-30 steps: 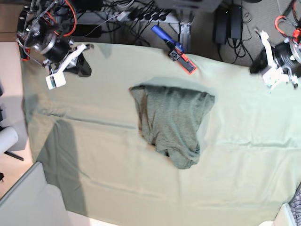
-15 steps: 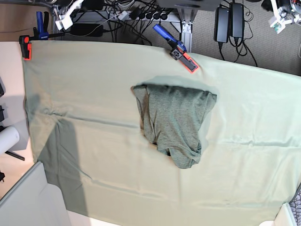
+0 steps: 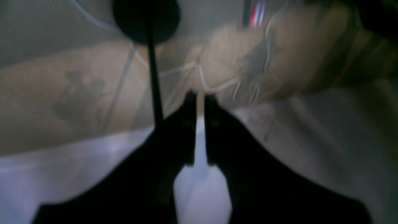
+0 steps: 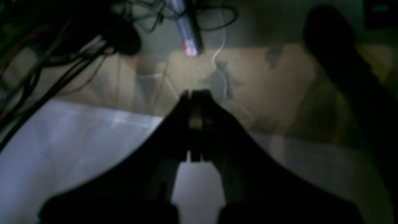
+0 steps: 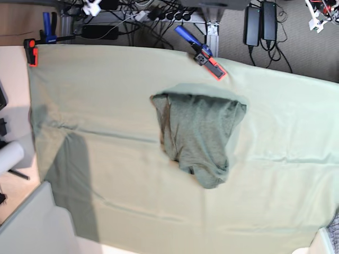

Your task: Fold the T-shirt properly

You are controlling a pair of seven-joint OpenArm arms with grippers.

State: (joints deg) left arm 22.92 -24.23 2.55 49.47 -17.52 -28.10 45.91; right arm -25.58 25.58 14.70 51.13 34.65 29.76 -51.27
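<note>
The T-shirt point(image 5: 198, 137) lies crumpled in a rough folded heap in the middle of the mint-green table cloth point(image 5: 106, 95), its narrow end toward the front. No gripper touches it. Both arms are pulled back beyond the table's far edge. In the base view only white bits of them show, at the top left point(image 5: 91, 7) and the top right point(image 5: 318, 13). My left gripper point(image 3: 199, 96) has dark fingers almost together with a thin slit, holding nothing, over floor and cables. My right gripper point(image 4: 194, 93) is shut and empty. The shirt is out of both wrist views.
A blue and orange clamp point(image 5: 204, 55) grips the cloth's far edge, near the shirt. Another orange clamp point(image 5: 32, 51) is at the far left corner. Power bricks point(image 5: 251, 24) and cables lie behind the table. A white roll point(image 5: 9, 156) and a grey panel point(image 5: 26, 222) are at the left.
Both arms have drawn back from the table's far corners and almost out of the base view. The left clamp is uncovered. The shirt has not changed.
</note>
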